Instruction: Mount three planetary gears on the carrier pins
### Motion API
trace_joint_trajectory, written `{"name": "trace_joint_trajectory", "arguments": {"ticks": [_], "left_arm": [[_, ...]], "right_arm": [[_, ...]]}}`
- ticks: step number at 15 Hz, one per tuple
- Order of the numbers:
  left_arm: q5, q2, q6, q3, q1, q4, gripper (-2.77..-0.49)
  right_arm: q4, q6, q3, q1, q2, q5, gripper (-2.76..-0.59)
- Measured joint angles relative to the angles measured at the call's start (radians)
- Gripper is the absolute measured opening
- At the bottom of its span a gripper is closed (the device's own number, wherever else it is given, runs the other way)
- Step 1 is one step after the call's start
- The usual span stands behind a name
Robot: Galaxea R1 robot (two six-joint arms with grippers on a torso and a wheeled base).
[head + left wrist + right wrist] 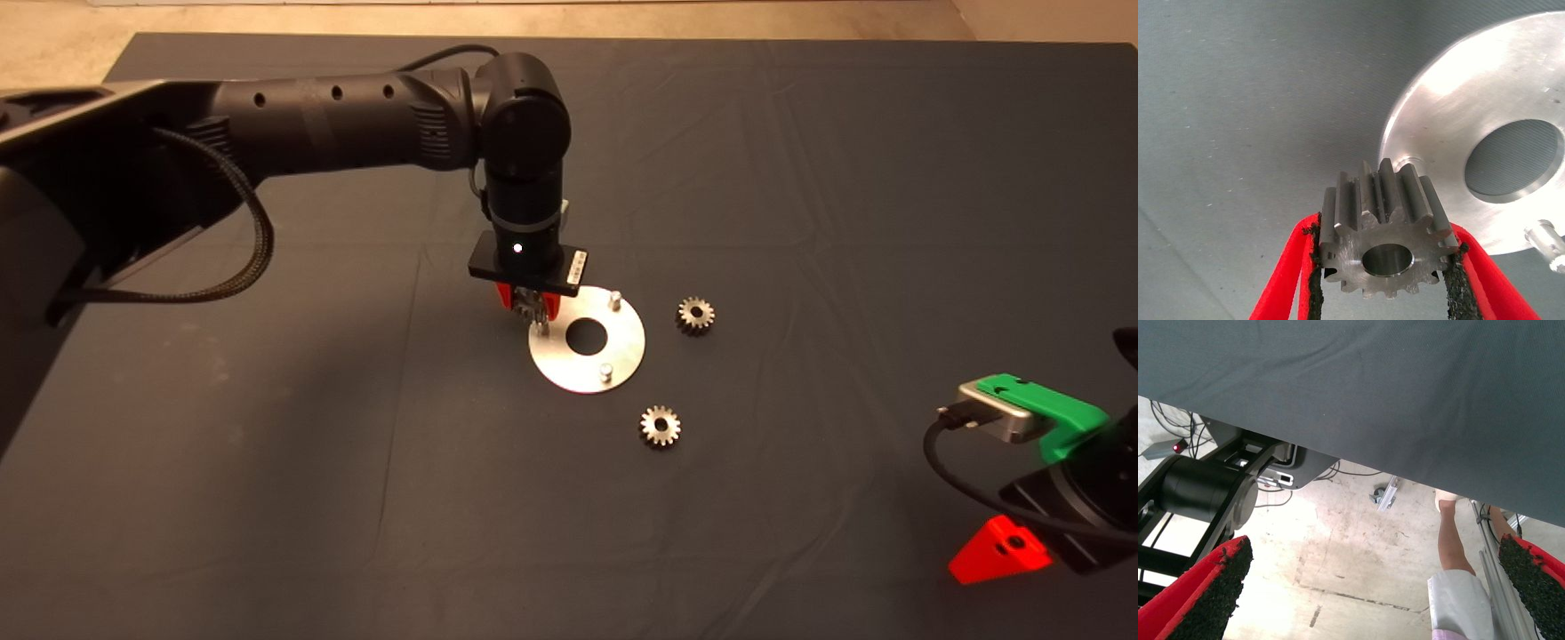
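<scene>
In the head view, your left tool [532,307] stands over the left rim of the carrier disc [622,356] on the worktop's dark mat [267,462]. Two carrier pins show bare, one at the far side [613,300] and one at the near side [605,371]; the third is mostly hidden under the tool. Two planetary gears lie loose on the mat, one just right of the disc [695,315] and one near its front edge [660,427]. The right tool [1000,551] waits at the lower right edge. By my reading, you are on the first gear, with none seated yet.

In the left wrist view, the pads [1317,280] are clamped on the held gear [1386,240], its bore facing the camera. The disc rim lies just beyond it and one pin [1546,241] shows off to the side. The target pin is behind the gear, so bore-to-pin alignment cannot be judged here. Next you need to centre the bore and lower straight.

In the right wrist view, the fingers [1211,593] stand wide apart and empty, with floor and a person's leg [1451,540] beyond the mat edge.
</scene>
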Motion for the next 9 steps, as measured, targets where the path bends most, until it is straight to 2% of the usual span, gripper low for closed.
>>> {"name": "trace_joint_trajectory", "arguments": {"ticks": [9], "left_arm": [[0.0, 0.003, -0.001, -0.01, 0.001, 0.0, -2.3]], "right_arm": [[0.0, 0.0, 0.0, 0.0, 0.0, 0.0, -0.61]]}}
